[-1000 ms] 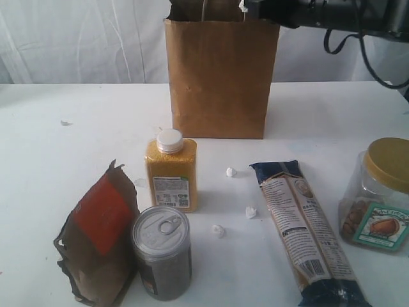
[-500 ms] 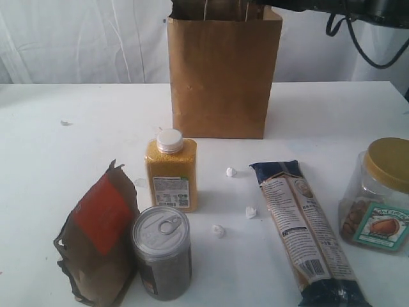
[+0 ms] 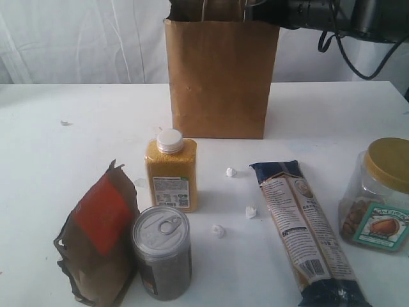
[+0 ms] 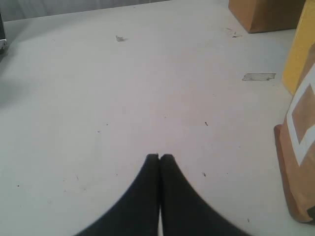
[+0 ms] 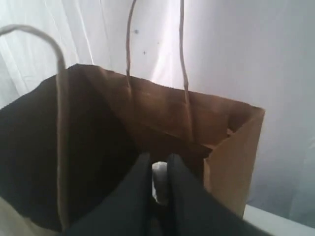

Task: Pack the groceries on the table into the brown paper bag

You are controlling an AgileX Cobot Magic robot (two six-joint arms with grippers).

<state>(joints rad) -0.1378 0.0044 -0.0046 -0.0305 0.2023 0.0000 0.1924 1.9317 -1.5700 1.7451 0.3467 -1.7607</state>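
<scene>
The brown paper bag (image 3: 220,77) is matt, faintly creased kraft paper. The table (image 3: 77,147) is smooth matt white. The can (image 3: 162,252) has a shiny metal lid. The pasta packet (image 3: 307,233) is glossy plastic film, the jar (image 3: 377,195) clear glossy plastic, and the pouch (image 3: 99,233) crumpled matt paper.

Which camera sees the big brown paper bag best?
The exterior view. The brown paper bag stands upright at the back of the table, its whole front showing. The right wrist view sees only its open top and handles; the left wrist view just a bottom corner.
</scene>
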